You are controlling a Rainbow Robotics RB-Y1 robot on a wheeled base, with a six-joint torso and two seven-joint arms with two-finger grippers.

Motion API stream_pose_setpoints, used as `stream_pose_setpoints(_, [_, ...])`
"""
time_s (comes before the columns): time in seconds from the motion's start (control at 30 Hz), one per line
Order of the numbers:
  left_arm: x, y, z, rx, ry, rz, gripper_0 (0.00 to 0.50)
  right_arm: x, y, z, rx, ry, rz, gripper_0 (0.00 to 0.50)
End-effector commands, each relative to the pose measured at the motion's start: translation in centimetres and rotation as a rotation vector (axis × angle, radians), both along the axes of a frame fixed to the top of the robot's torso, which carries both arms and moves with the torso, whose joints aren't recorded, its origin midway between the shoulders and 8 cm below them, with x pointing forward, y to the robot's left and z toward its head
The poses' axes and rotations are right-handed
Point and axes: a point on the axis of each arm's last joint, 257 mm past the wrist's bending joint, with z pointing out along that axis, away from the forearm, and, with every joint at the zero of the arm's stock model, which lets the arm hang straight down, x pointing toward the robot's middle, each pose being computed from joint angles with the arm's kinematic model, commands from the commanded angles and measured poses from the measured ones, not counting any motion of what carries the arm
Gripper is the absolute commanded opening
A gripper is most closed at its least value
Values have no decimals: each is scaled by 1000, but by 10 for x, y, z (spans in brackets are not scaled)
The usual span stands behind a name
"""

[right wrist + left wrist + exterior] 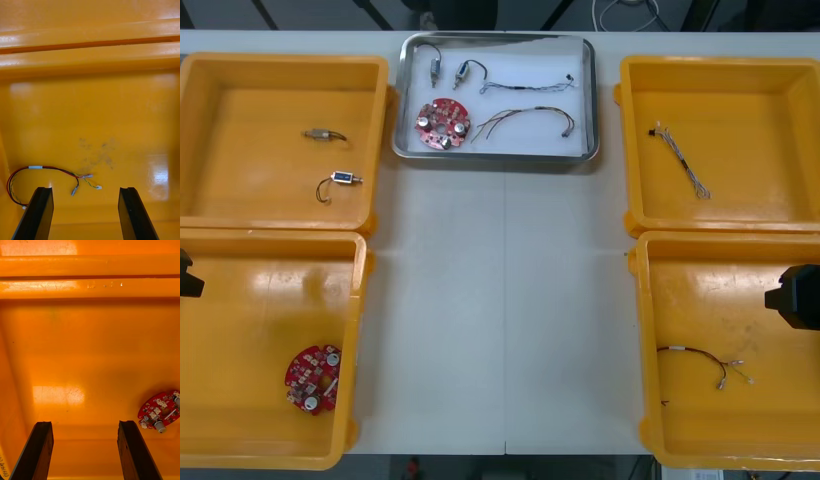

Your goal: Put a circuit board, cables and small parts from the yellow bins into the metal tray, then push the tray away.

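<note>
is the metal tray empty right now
No, the metal tray holds a round red circuit board, small metal parts and cables.

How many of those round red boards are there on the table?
2. The first circuit board lies inside the metal tray at the table's far edge. The second circuit board lies in the near yellow bin on the robot's left. None seems hidden.

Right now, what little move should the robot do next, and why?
Probably keep both grippers still, as the metal tray has been pushed to the table's far edge. The tray already holds a circuit board, cables and small metal parts. The right gripper and the left gripper hang open over the near yellow bins.
</note>
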Motion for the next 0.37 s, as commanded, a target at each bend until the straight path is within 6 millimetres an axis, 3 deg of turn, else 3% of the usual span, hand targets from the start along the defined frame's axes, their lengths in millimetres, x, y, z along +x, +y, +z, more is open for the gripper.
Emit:
stream_pose_setpoints(0.03, [-3,14,14,81,-11,-71,500,-6,-5,-2,26,1,-44,500])
stream_pose_setpoints(0.37, [-3,14,14,81,-11,-71,500,-6,-5,-2,26,1,-44,500])
